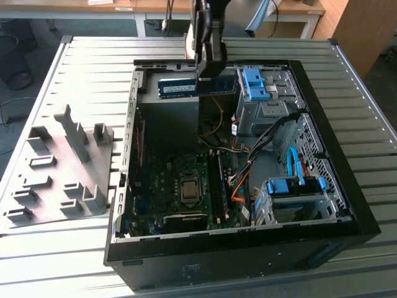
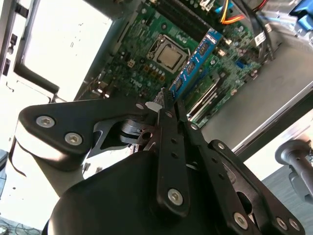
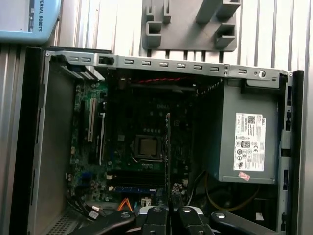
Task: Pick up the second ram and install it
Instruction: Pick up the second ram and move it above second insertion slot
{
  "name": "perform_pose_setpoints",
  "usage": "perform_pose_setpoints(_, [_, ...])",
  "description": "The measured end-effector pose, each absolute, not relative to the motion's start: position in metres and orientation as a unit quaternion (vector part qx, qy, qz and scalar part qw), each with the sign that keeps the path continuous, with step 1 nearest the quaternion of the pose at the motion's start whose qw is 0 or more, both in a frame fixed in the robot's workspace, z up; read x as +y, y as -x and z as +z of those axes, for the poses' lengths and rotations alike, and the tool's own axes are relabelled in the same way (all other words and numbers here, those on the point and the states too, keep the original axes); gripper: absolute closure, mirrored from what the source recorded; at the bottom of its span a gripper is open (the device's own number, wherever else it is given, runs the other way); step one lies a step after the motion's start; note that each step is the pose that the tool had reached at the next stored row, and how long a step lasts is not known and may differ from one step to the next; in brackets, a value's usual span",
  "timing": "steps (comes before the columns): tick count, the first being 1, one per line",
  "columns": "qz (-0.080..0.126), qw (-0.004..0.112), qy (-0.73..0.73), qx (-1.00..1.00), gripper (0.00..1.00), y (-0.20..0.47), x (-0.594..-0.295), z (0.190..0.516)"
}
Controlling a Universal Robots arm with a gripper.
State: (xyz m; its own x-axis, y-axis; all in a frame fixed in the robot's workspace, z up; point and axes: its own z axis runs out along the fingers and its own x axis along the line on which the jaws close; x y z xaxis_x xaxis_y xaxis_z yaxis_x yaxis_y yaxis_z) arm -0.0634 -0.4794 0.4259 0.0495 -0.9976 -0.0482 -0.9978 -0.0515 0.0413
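Gripper: the gripper [image 1: 208, 76] is clenched on the second ram [image 1: 180, 89], pinching the stick near its middle; in the second wrist view the fingertips [image 2: 165, 98] are closed flat on both faces of the board.
Ram position: held in the air above the open computer case [image 1: 131, 143], over the power supply [image 1: 167, 118] near the case's far edge. It lies level with its long side along that edge and touches nothing else.
Ram from the wrist: in the first wrist view it shows edge-on as a thin line [image 3: 168, 147] reaching out over the motherboard [image 3: 142, 122].
Sockets: the long black memory sockets [image 1: 218, 180] lie on the board beside the processor, well apart from the stick.
Tray: the grey slotted tray [image 1: 56, 167] rests on the tabletop towards the exterior view's left edge, beside the case.
Handling: light, thin and stiff, likely brittle under twisting. Its faces are smooth, so a firm pinch is needed.
Hold: best taken by the flat faces near an end or along the top edge, leaving the contact edge free.
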Motion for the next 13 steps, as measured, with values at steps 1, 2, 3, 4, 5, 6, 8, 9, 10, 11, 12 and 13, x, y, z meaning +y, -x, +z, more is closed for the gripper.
perform_pose_setpoints(1, [0.032, 0.002, 0.724, 0.689, 0.86, 0.061, -0.479, 0.426])
perform_pose_setpoints(2, [0.032, 0.002, 0.724, 0.689, 0.86, 0.059, -0.479, 0.426])
perform_pose_setpoints(3, [0.032, 0.002, 0.724, 0.689, 0.86, 0.056, -0.479, 0.426])
perform_pose_setpoints(4, [0.032, 0.002, 0.724, 0.689, 0.86, 0.054, -0.479, 0.426])
perform_pose_setpoints(5, [0.032, 0.002, 0.724, 0.689, 0.86, 0.052, -0.479, 0.426])
perform_pose_setpoints(6, [0.032, 0.002, 0.724, 0.689, 0.86, 0.049, -0.479, 0.426])
perform_pose_setpoints(8, [0.032, 0.002, 0.724, 0.689, 0.86, 0.045, -0.479, 0.426])
perform_pose_setpoints(9, [0.032, 0.002, 0.724, 0.689, 0.86, 0.042, -0.479, 0.426])
perform_pose_setpoints(10, [0.032, 0.002, 0.724, 0.689, 0.86, 0.04, -0.479, 0.425])
perform_pose_setpoints(11, [0.032, 0.002, 0.724, 0.689, 0.86, 0.038, -0.479, 0.425])
perform_pose_setpoints(12, [0.032, 0.002, 0.724, 0.689, 0.86, 0.035, -0.479, 0.425])
perform_pose_setpoints(13, [0.032, 0.002, 0.724, 0.689, 0.86, 0.033, -0.479, 0.425])
